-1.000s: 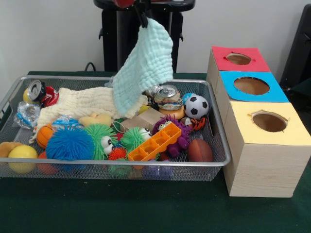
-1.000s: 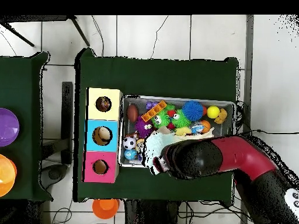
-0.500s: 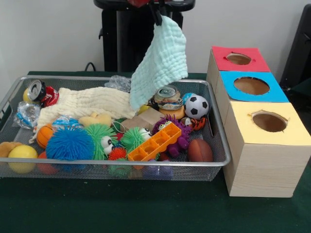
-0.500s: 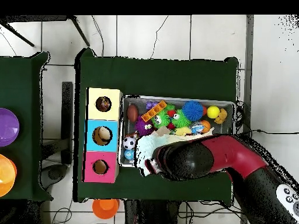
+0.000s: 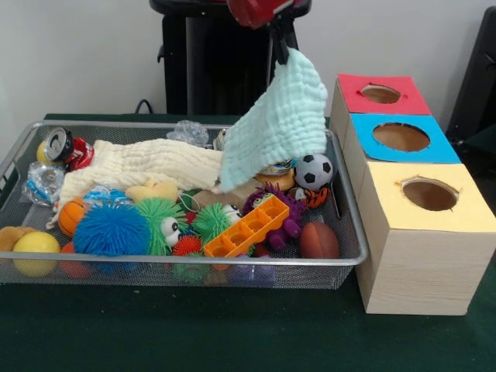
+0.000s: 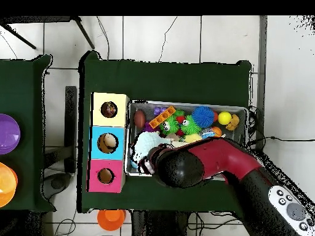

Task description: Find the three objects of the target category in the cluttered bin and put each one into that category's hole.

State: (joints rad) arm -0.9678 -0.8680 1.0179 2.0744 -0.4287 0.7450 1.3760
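- Green bench (image 5: 232,333) carries a wire bin (image 5: 341,256) of toys, with three boxes (image 5: 422,256) at its 3 o'clock.
- Pale green cloth (image 5: 279,124) hangs above the bin's 1 o'clock corner.
- Hand (image 5: 280,48) pinches the cloth's top corner.

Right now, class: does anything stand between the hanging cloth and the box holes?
Nothing visible does. The cloth hangs from the gripper above the bin, beside the boxes, whose holes lie open.
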